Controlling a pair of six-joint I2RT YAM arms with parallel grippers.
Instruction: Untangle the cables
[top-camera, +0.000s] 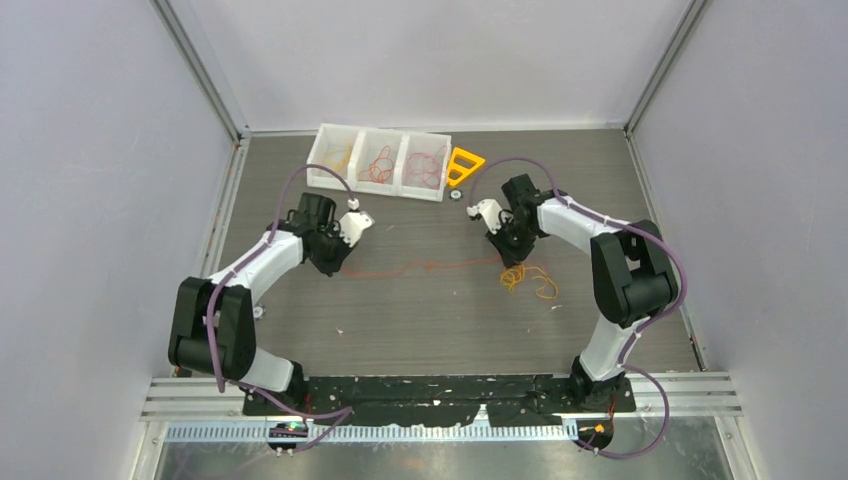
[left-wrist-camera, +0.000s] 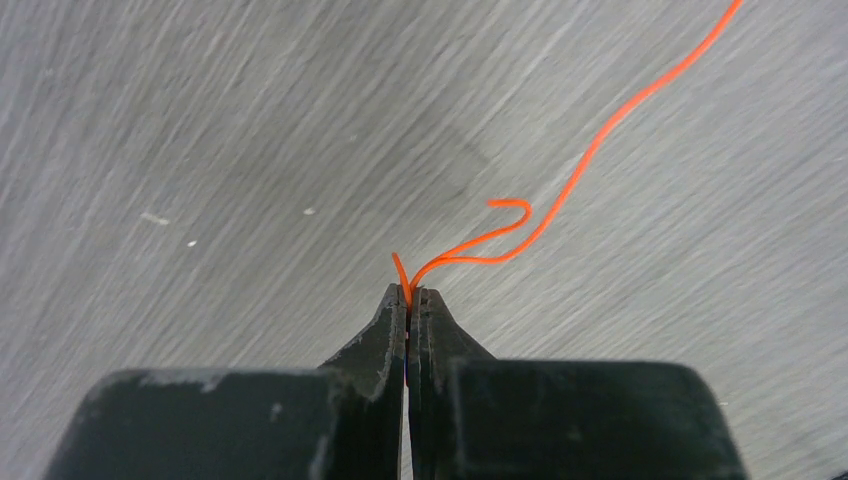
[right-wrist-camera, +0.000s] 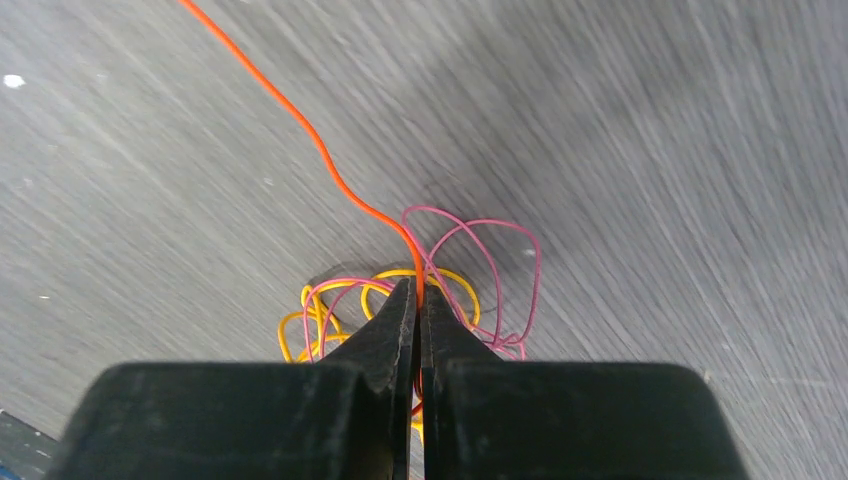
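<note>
A thin orange cable is stretched across the table between my two grippers. My left gripper is shut on one end of the orange cable, with a short curl past the tips. My right gripper is shut on the other end of the orange cable. Under and beyond my right gripper lies a small clump of yellow and pink-red curly strands. The clump shows on the table just near of the right gripper.
A white tray with three compartments stands at the back, holding sorted yellow and red strands. An orange-yellow plastic triangle lies to its right, with a small round piece beside it. Walls enclose the table on three sides.
</note>
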